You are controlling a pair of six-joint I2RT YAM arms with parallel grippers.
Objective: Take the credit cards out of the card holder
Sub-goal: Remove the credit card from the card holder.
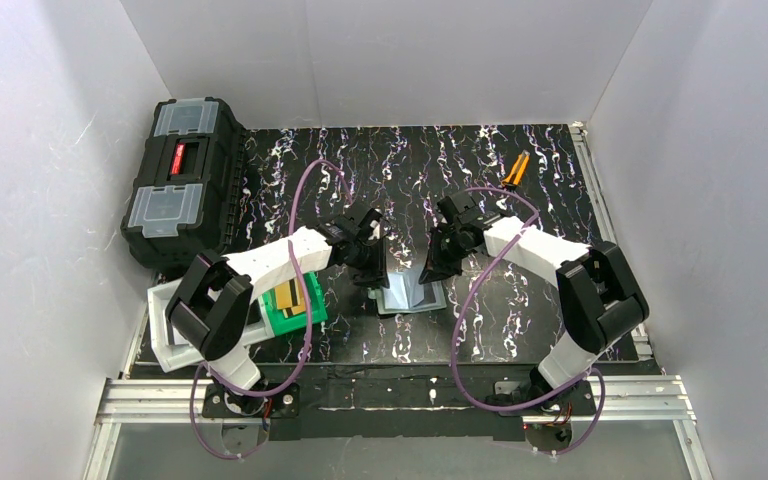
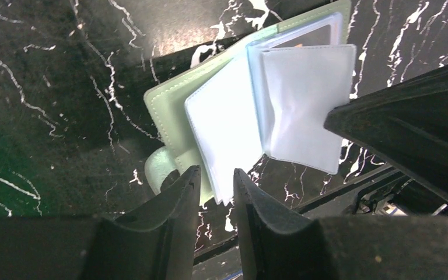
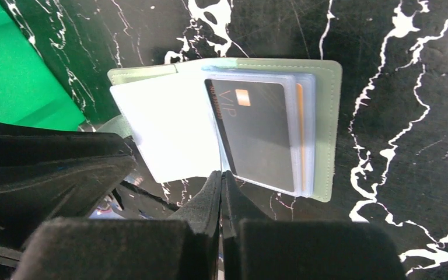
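The card holder (image 1: 410, 293) lies open on the black marbled table, with its grey-green cover (image 2: 164, 106) and pale sleeve pages (image 2: 224, 125) showing. A dark card marked VIP (image 3: 256, 129) sits in a clear sleeve, with an orange card edge (image 3: 299, 131) behind it. My left gripper (image 2: 217, 185) is open a narrow way, and a corner of the sleeve stack lies between its fingertips (image 2: 188, 181). My right gripper (image 3: 221, 175) is shut, pinching the lower edge of a pale sleeve page (image 3: 169, 128). A gold card with a dark stripe (image 1: 286, 297) lies in the green bin.
The bright green bin (image 1: 298, 305) and a white bin (image 1: 165, 335) stand at the left front. A black toolbox (image 1: 180, 180) is at the back left. An orange-handled tool (image 1: 516, 168) lies at the back right. White walls enclose the table.
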